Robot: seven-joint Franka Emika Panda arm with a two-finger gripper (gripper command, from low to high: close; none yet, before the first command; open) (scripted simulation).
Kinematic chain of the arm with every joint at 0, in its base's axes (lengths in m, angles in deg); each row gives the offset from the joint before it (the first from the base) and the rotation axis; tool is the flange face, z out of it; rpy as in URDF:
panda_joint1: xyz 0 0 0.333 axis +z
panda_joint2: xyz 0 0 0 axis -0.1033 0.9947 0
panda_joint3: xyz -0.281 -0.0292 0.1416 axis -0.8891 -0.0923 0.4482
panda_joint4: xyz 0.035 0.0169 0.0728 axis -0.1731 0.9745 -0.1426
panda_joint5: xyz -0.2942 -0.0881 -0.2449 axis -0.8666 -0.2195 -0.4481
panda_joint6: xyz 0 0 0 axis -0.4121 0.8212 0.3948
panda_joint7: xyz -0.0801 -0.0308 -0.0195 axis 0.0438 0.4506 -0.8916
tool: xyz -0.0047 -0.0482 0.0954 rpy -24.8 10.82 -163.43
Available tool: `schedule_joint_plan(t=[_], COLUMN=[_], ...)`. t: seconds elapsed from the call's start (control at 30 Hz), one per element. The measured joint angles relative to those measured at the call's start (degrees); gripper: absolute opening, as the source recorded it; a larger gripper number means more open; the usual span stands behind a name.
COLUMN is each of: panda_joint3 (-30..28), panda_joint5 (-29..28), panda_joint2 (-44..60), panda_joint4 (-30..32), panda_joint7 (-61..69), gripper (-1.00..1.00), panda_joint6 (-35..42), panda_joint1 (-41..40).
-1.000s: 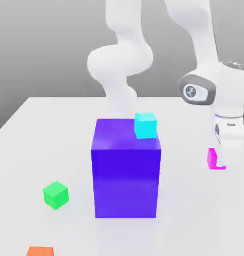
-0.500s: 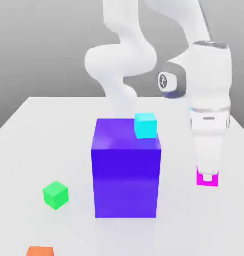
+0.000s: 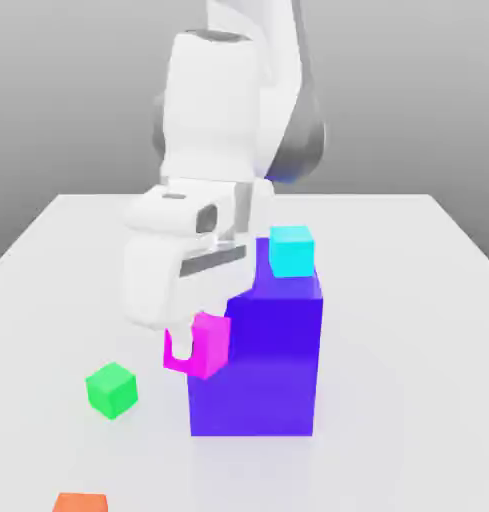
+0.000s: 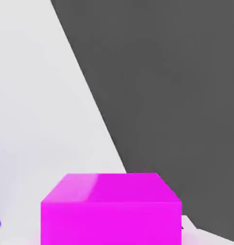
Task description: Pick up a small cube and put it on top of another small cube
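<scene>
While an orange block [image 3: 80, 502] peeks in at the near edge of the white table [image 3: 408, 400], at about seven o'clock from the big purple-blue block [image 3: 263, 370], the small green cube [image 3: 111, 389] sits a little farther in, resting on the table at nine o'clock from that block and apart from it. Next comes the gripper [image 3: 185, 352], closed tight on the small magenta cube [image 3: 201, 345], which hangs clear of the table just in front of the big block's upper corner on the exterior view's left, at roughly two o'clock from the green cube. Seen from the hand view, the magenta cube [image 4: 111, 209] sits close under the camera with the pale table and dark backdrop beyond. Farther back, the small cyan cube [image 3: 292, 250] rests on the big block's top, near its edge on the exterior view's right. Behind everything rises the white arm [image 3: 213, 110].
</scene>
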Motion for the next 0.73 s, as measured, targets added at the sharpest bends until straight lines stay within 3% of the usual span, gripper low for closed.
schedule_joint_plan(t=[0.37, 0.47, 0.6, 0.63, 0.73], panda_joint3=[-14.3, -15.5, -11.4, -9.8, -9.8], panda_joint5=[2.8, 8.4, 23.4, 26.7, 26.7], panda_joint2=[-0.2, 4.7, 13.8, 15.6, 15.6], panda_joint4=[7.4, 8.2, 7.9, 7.7, 7.7], panda_joint7=[28.4, 34.1, 44.9, 47.2, 47.2], gripper=[-1.00, -1.00, -1.00, 1.00, 1.00], panda_joint6=[6.4, 2.7, -4.5, -5.8, -5.8], panda_joint1=[-4.2, -2.5, -2.8, -3.8, -3.8])
